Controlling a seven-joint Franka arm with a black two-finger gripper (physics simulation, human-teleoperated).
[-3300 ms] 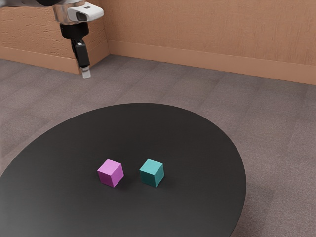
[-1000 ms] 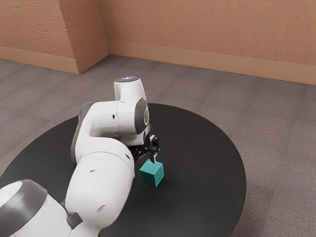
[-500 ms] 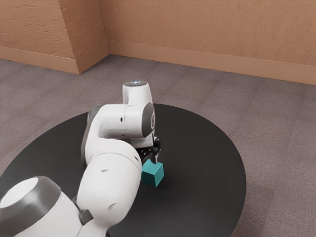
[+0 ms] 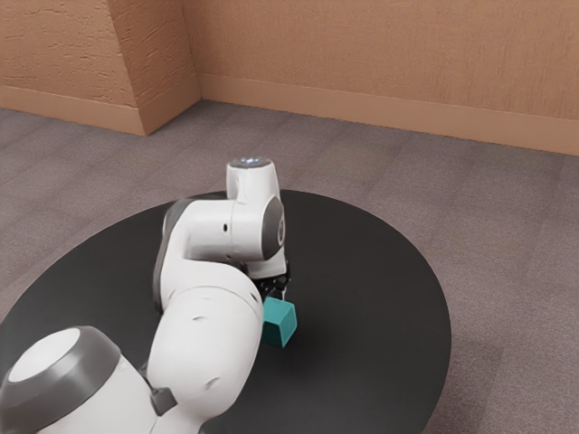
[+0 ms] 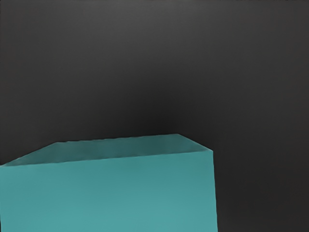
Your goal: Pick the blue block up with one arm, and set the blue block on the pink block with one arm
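The blue block point(image 4: 282, 324), a teal cube, rests on the round black table point(image 4: 380, 262) near its middle. My gripper point(image 4: 275, 293) has come down right on top of it, its black hand touching or nearly touching the cube's upper edge. In the wrist view the blue block point(image 5: 111, 188) looms large just under the hand, with the dark tabletop point(image 5: 154, 63) beyond it. The pink block is hidden behind my white arm point(image 4: 213, 298), on the exterior view's left of the blue block.
My arm's bulky white links lie across the table's near left part. Brown carpet point(image 4: 507, 235) surrounds the table, and tan walls point(image 4: 362, 54) with a jutting corner stand at the back.
Since 3.3 s ago my arm swung from high at the upper left down over the table. In the last second the hand sank lower onto the blue block, which shifted and turned slightly.
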